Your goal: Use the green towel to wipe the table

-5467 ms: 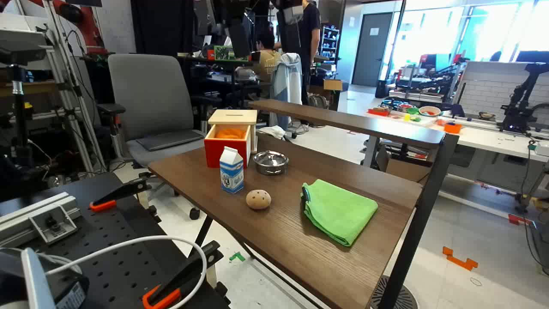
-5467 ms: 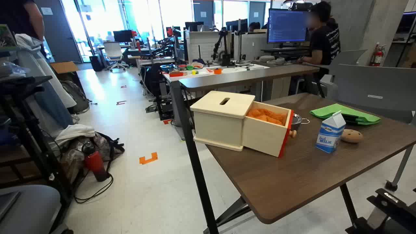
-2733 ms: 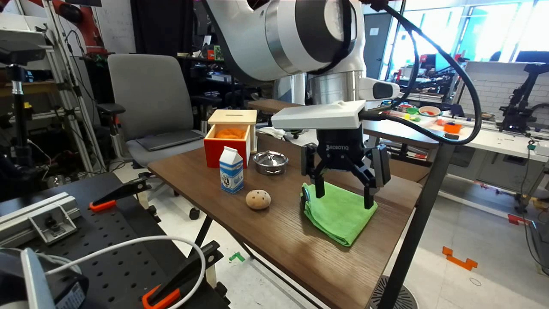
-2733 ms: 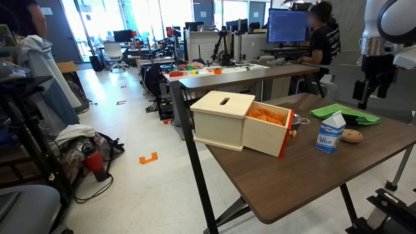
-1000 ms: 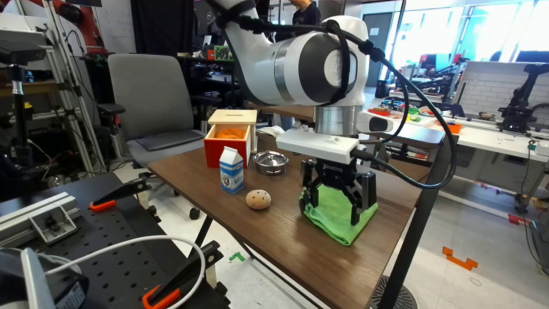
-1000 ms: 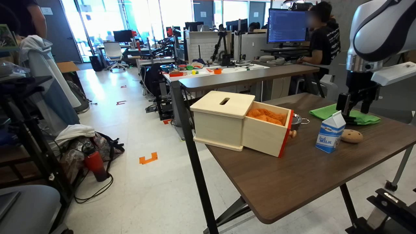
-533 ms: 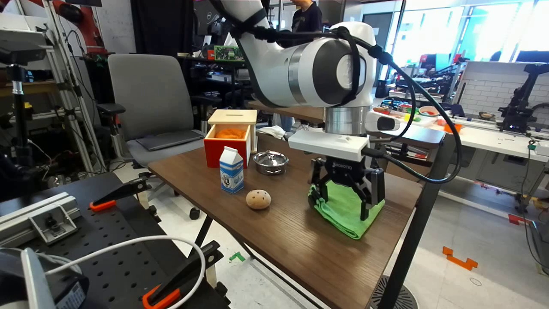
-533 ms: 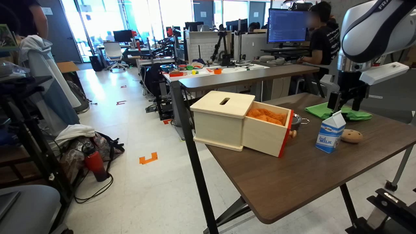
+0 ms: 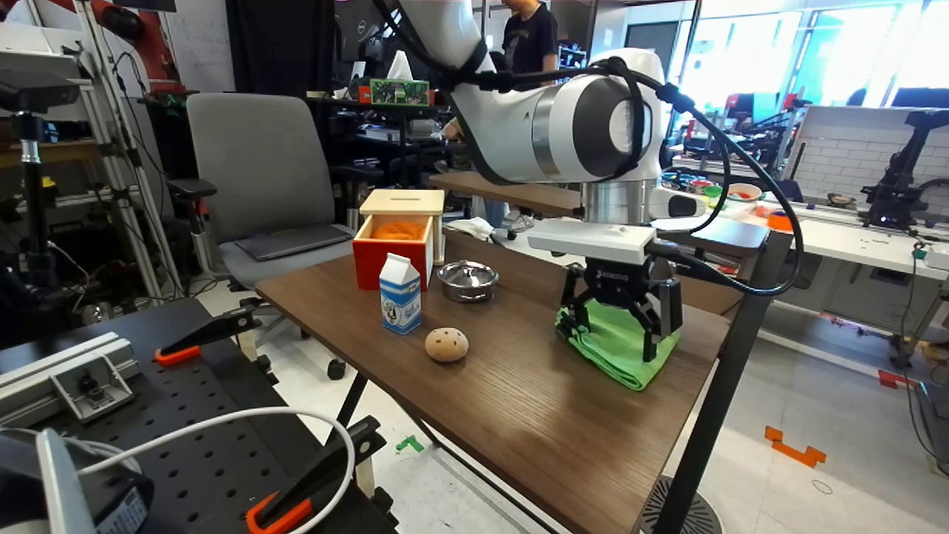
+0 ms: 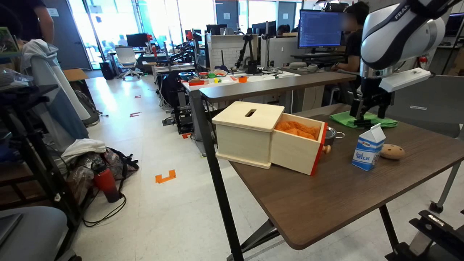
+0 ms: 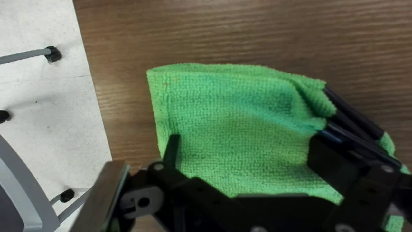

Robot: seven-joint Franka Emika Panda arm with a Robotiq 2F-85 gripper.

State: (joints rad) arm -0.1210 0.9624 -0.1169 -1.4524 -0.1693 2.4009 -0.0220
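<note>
At right on the table (image 9: 511, 371) in an exterior view, the green towel (image 9: 617, 353), likely light, limp and best pinched at a fold, lies beneath the gripper (image 9: 614, 335), jaws parted.

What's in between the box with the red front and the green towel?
A shiny pot stands between the box and the green towel, as both exterior views show.

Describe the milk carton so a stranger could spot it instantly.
On the brown table, find the wooden box with its red-fronted drawer open. The milk carton stands upright in front of that drawer. Unlike the shiny pot and spotted tan object nearby, it is blue and white with a peaked top.
</note>
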